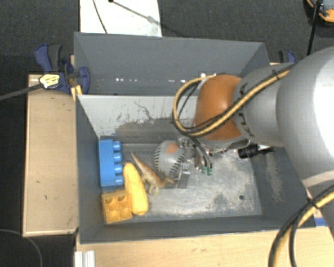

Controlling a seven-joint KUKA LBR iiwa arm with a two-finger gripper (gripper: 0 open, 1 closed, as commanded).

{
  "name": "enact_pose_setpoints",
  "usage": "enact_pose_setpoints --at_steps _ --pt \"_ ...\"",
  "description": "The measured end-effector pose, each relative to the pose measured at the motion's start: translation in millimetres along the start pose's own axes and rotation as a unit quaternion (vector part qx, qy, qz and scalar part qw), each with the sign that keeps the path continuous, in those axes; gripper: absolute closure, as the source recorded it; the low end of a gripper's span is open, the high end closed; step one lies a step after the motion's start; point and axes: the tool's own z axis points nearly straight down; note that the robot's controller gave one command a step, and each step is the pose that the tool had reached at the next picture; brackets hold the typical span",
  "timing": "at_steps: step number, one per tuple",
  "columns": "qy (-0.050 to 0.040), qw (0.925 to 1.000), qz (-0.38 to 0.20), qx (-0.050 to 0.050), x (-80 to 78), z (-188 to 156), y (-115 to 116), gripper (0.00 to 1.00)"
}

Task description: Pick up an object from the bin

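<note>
One grey rounded thing (166, 156), with a touch of orange showing on top, is sitting near the middle of the bin (234, 196). That is the piece the gripper (185, 166) is hanging over, right against its right-hand side. Whether the gripper is released or clenched, I cannot tell; the wrist hardware is crowding the view there, and nothing is showing as held.

I am judging this piece to be solid and hard, with raised stitched seams like a baseball. A ball like that is likely to be slipping out of a shallow pinch, so the hold should be going across its widest part, low and square, not up on the dome.

Moving outward: a tan toy dinosaur (150, 177) is lying just below and left of it, touching or nearly touching, with its tail pointing to the upper left. It is thin and stiff, and could be getting caught in the same squeeze.

Further left, a yellow banana-shaped piece (135, 191) is leaning against a blue brick (108, 163) and an orange-yellow brick (116, 207), all packed along the left wall. The lower right of the bin floor is lying bare.

Above it all, the arm's orange cover (217, 113) and looping cables (181, 107) are coming in from the right of the frame.
</note>
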Motion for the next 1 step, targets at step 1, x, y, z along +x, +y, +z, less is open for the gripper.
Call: enact_pose_setpoints --at_steps 1 --pt "-0.0006 0.9984 0.056 -0.001 -13.9 -1.6 21.4 1.0"
